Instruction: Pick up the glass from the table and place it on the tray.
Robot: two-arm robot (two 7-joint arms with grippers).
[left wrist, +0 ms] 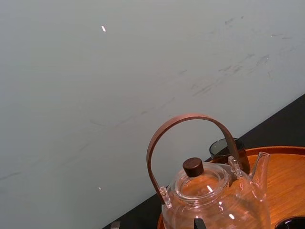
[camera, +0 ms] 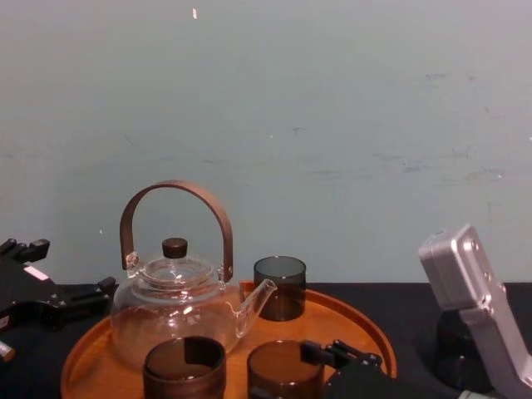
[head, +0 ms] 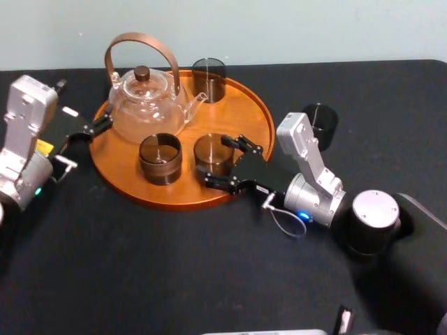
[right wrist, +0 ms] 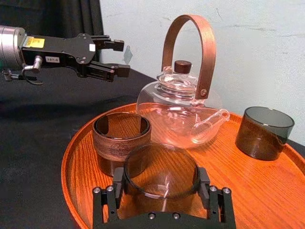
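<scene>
On the tray (head: 237,112), right tool (head: 215,159) clasps the glass (right wrist: 161,167), jaws glass-wide.

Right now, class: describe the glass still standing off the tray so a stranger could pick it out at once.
Find the round orange-brown tray on the black table. Just beyond its rim, on the robot's right, stands a short dark glass. It is the only glass on bare tabletop, outside the rim.

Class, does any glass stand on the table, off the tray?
Yes, a dark glass stands on the table right of the tray.
</scene>
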